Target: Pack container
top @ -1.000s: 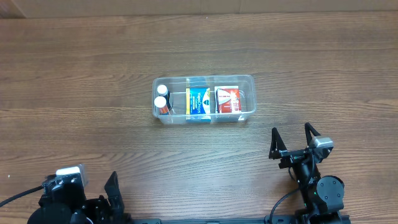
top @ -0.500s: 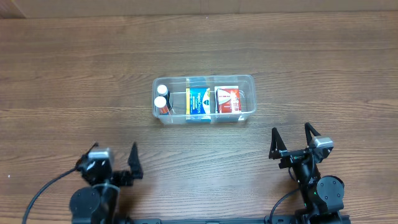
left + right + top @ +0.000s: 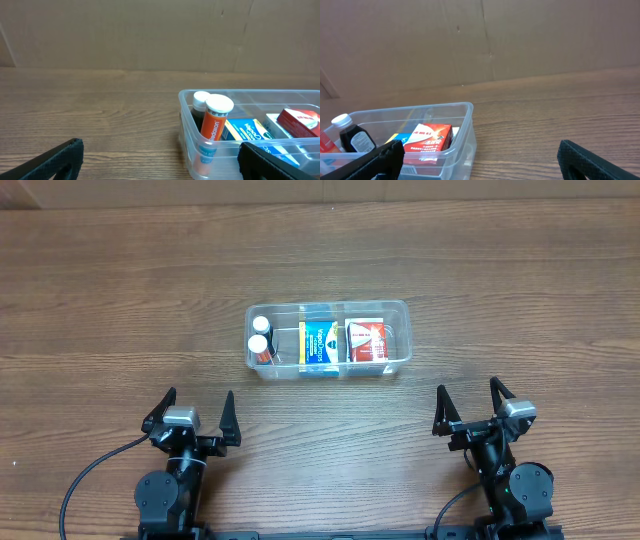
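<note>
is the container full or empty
Not empty: the container holds two bottles, a blue box and a red box.

You have a table [image 3: 120, 310] with a brown wood-grain top, smooth, low sheen. The container [image 3: 399, 330] is clear plastic with smooth, glossy walls. The orange tube [image 3: 215, 122] looks like glossy plastic with a white cap, and the dark bottle [image 3: 354, 140] is shiny too. Red box [image 3: 366, 341] and blue box [image 3: 320, 343]: printed card, slight gloss. Left gripper [image 3: 199, 394] and right gripper [image 3: 468, 387]: matt black fingers [image 3: 55, 162], finely textured. Your backdrop [image 3: 125, 35] is matt brown cardboard.
</note>
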Controlling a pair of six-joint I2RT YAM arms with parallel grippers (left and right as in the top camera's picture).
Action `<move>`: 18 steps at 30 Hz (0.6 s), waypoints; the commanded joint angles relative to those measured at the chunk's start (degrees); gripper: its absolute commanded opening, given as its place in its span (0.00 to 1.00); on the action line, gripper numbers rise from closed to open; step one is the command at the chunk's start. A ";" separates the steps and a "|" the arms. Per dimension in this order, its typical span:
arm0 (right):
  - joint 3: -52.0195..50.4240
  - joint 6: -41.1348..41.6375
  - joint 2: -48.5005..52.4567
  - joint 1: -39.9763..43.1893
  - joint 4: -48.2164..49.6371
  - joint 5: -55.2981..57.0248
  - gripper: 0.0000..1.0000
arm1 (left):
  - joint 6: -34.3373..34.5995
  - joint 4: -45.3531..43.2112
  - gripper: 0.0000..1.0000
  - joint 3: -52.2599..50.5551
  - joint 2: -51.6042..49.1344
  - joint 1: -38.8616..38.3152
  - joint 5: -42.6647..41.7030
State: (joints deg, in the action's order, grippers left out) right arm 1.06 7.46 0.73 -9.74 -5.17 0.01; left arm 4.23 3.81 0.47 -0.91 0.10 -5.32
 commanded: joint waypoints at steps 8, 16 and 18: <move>-0.59 -0.04 -0.57 0.39 0.37 0.00 1.00 | -1.03 0.22 1.00 -0.20 0.66 0.22 1.05; -0.59 -0.04 -0.57 0.39 0.37 0.00 1.00 | -1.03 0.22 1.00 -0.20 0.66 0.22 1.05; -0.59 -0.04 -0.57 0.39 0.37 0.00 1.00 | -1.03 0.22 1.00 -0.20 0.66 0.22 1.05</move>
State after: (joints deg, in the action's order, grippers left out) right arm 1.06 7.46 0.73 -9.74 -5.15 0.01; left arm 4.23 3.81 0.47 -0.91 0.10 -5.15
